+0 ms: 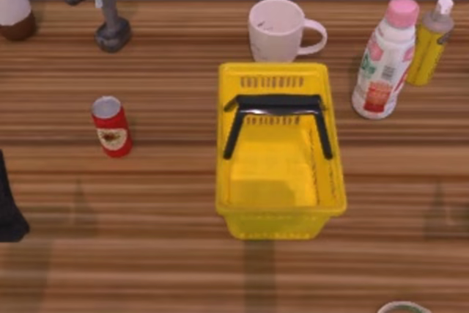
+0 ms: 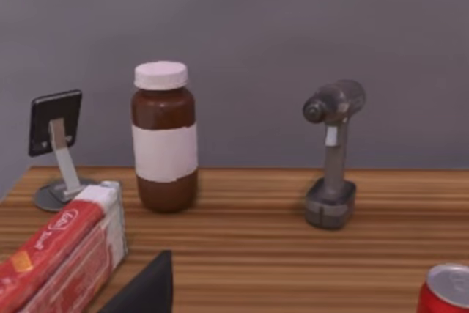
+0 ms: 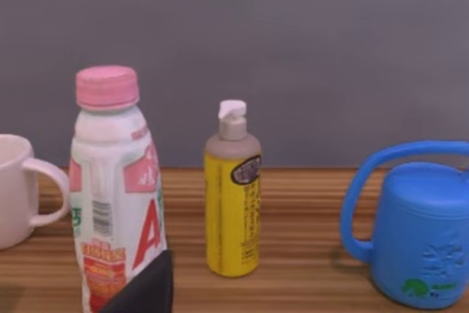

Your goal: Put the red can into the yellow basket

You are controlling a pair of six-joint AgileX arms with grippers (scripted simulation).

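Note:
The red can stands upright on the left half of the wooden table, its silver top open to view and nothing touching it. Its top also shows in the left wrist view as the can. The yellow basket sits in the middle of the table, well to the can's right, with its black handles folded across the far end and nothing inside. My left gripper is parked at the table's left edge, nearer than the can. A dark bit of my right gripper shows only in the right wrist view.
Along the back stand a brown jar, a grey drill, a white mug, a pink-capped white bottle and a yellow pump bottle. A red carton, a phone stand and a blue watering can lie farther out.

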